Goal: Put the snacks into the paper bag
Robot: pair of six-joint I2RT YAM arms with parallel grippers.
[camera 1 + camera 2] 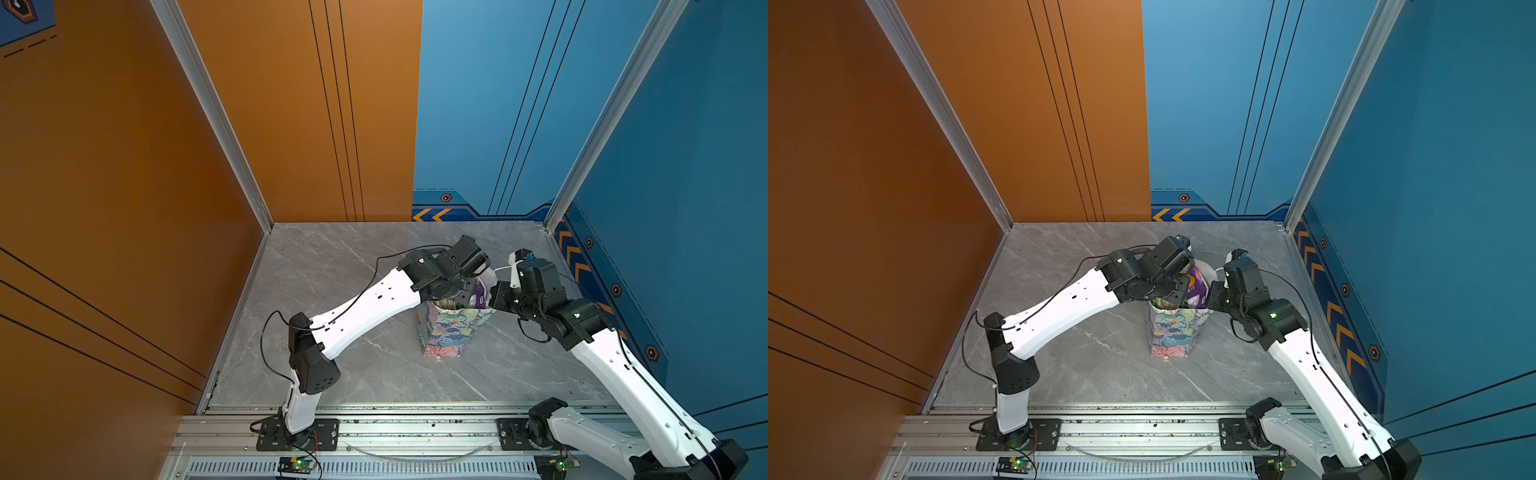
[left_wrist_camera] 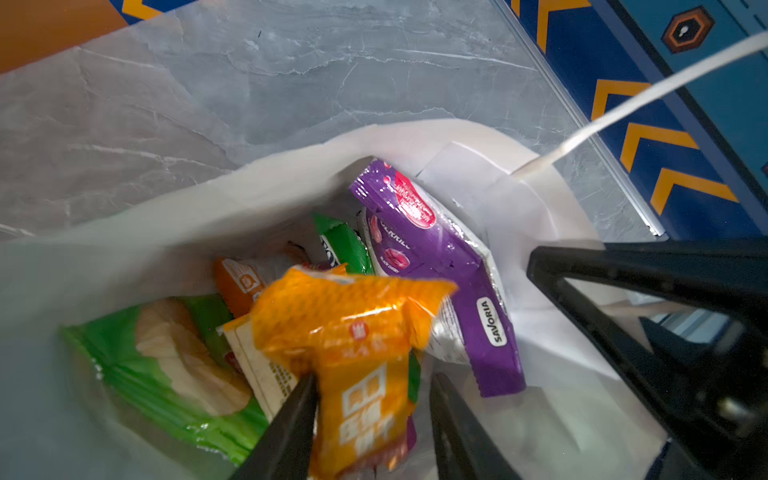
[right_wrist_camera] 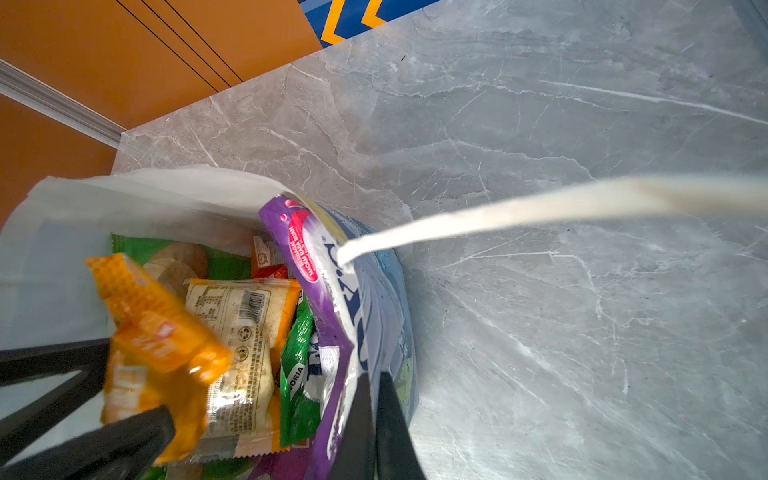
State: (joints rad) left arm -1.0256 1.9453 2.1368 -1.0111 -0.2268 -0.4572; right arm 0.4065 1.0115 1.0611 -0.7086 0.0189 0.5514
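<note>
**Q:** Which step?

**A:** Drop-off. My left gripper (image 2: 372,380) hangs over the mouth of the paper bag (image 1: 446,336), jaws apart. The orange packet (image 2: 353,328) sits between them, touching one finger, with a gap on the other side. It's blurred, so I judge it loose and on its way down.

**Q:** Other arm?

**A:** My right gripper (image 3: 375,376) is clamped on the bag's right rim, holding the mouth wide. The purple packet (image 2: 440,257) leans on the inside of that same wall; I can't tell if it's pinched too. The white cord handle (image 3: 498,212) sticks out to the far right.

**Q:** Where's the bag? Contents?

**A:** Upright on the marble tabletop (image 1: 332,270), right of centre, between my two arms. Inside are the green chip bag (image 2: 137,374), a tan bar (image 3: 237,332), a small green packet (image 2: 345,245) and something orange-red underneath.

**Q:** Anything left outside?

**A:** No packet shows on the tabletop in either top view, though my arms hide part of it. Probably the last one.

**Q:** Next?

**A:** Lift the left arm straight up, clear of the rim and handle, and don't snag the packet. Hold the rim until it settles, then let go gently so the bag doesn't tip.
</note>
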